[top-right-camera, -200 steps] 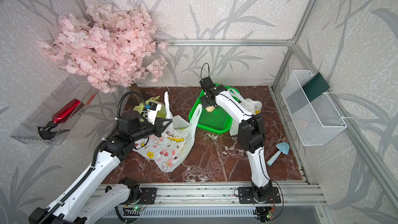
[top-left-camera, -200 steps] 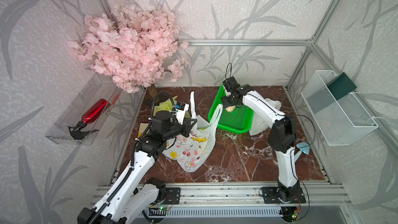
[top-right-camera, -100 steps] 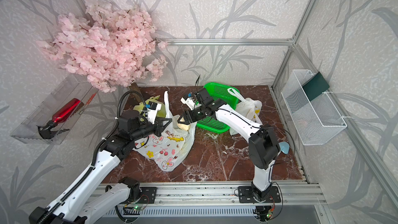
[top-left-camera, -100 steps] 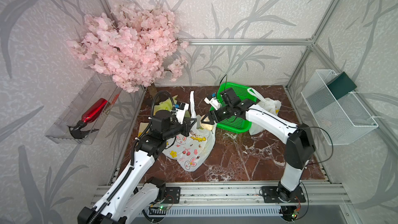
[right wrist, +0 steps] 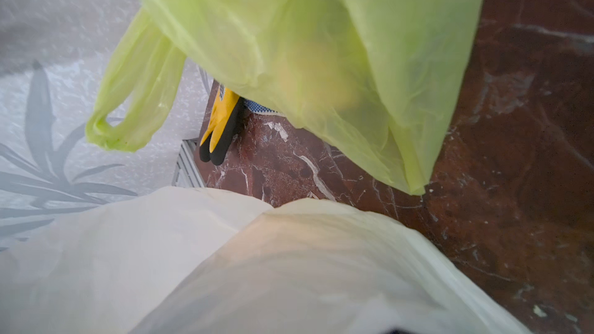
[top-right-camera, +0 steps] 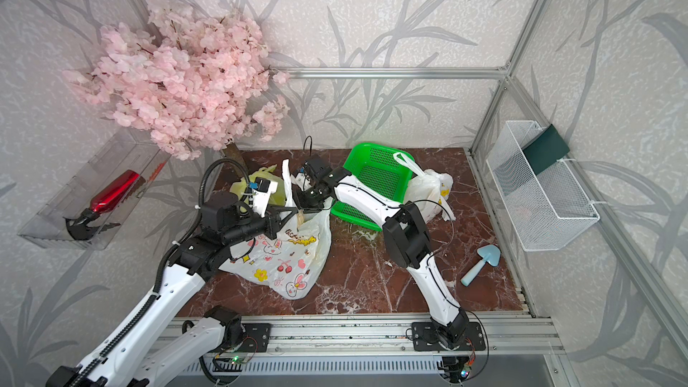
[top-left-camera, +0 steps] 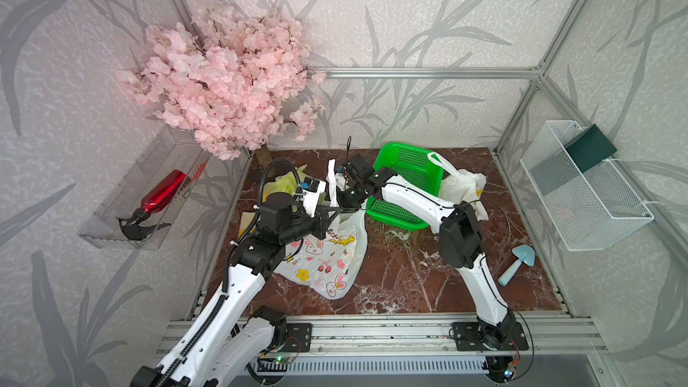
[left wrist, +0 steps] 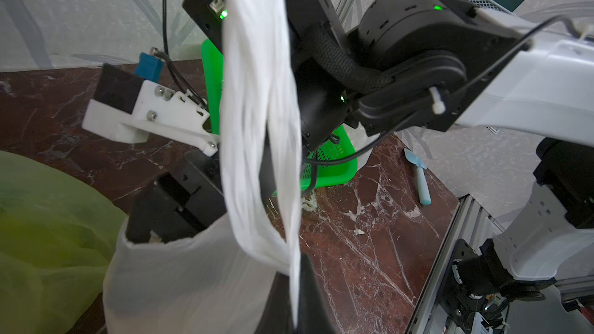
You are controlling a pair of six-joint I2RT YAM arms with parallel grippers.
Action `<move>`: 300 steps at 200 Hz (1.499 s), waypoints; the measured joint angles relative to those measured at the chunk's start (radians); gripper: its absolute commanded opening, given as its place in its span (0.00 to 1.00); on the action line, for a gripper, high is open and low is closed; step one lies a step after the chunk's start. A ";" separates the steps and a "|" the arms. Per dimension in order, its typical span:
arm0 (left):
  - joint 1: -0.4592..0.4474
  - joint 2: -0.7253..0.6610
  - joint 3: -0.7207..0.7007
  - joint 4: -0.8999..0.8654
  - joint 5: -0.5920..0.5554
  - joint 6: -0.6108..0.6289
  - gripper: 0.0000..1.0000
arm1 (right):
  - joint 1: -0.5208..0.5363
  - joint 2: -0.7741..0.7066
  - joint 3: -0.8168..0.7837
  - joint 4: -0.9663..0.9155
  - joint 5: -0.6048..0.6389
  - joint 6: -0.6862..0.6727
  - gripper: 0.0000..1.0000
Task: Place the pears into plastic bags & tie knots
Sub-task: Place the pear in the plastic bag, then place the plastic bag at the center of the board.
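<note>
A white plastic bag with cartoon prints (top-left-camera: 327, 255) (top-right-camera: 290, 258) lies at the centre left. My left gripper (top-left-camera: 332, 211) (left wrist: 295, 297) is shut on a thin fold of its rim beside the handle (left wrist: 257, 91) and holds the mouth up. My right gripper (top-left-camera: 348, 199) (top-right-camera: 311, 199) dips into that mouth; its black housing (left wrist: 180, 197) shows above the rim, and plastic hides its fingers. No pear shows plainly. A yellow-green bag (top-left-camera: 284, 182) (right wrist: 321, 43) lies behind, with an orange-yellow shape showing dimly through it. A knotted white bag (top-left-camera: 463, 184) sits at the right.
A green perforated basket (top-left-camera: 405, 165) leans behind my right arm. A blue scoop (top-left-camera: 517, 264) lies at the right front. A wire basket (top-left-camera: 584, 188) hangs on the right wall. Pink blossoms (top-left-camera: 231, 80) and a tray with a red spray bottle (top-left-camera: 160, 195) are at the left. A yellow-black glove (right wrist: 221, 123) lies by the wall.
My right arm swung from the green basket to the white bag with a cream pear, and its gripper now dips into the bag's mouth. The left gripper stayed put.
</note>
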 measured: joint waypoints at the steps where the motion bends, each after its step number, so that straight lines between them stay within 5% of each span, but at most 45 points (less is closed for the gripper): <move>1: 0.000 0.000 0.000 0.000 0.000 0.000 0.00 | 0.002 -0.002 -0.002 0.000 0.002 -0.001 0.78; 71: 0.000 -0.013 0.000 -0.002 -0.010 0.000 0.00 | -0.066 -0.287 -0.252 -0.009 0.143 -0.063 0.84; 116: 0.000 -0.018 -0.004 0.001 -0.010 -0.001 0.00 | -0.124 -0.407 -0.437 0.057 0.391 -0.059 0.78; 188: 0.000 -0.016 -0.006 0.006 -0.010 -0.011 0.00 | -0.086 -0.154 -0.186 0.161 0.549 -0.081 0.79; 217: 0.000 -0.017 -0.012 0.006 -0.010 -0.010 0.00 | -0.077 0.000 -0.024 0.145 0.607 -0.105 0.63; 243: 0.000 -0.023 -0.020 0.003 -0.013 -0.010 0.00 | -0.077 0.061 0.045 0.127 0.628 -0.144 0.21; 266: 0.000 -0.047 -0.026 -0.003 -0.037 -0.009 0.00 | -0.072 0.061 0.092 0.106 0.595 -0.183 0.00; 300: 0.000 -0.134 -0.032 -0.031 -0.150 -0.009 0.00 | -0.058 -0.044 0.109 0.052 0.452 -0.196 0.00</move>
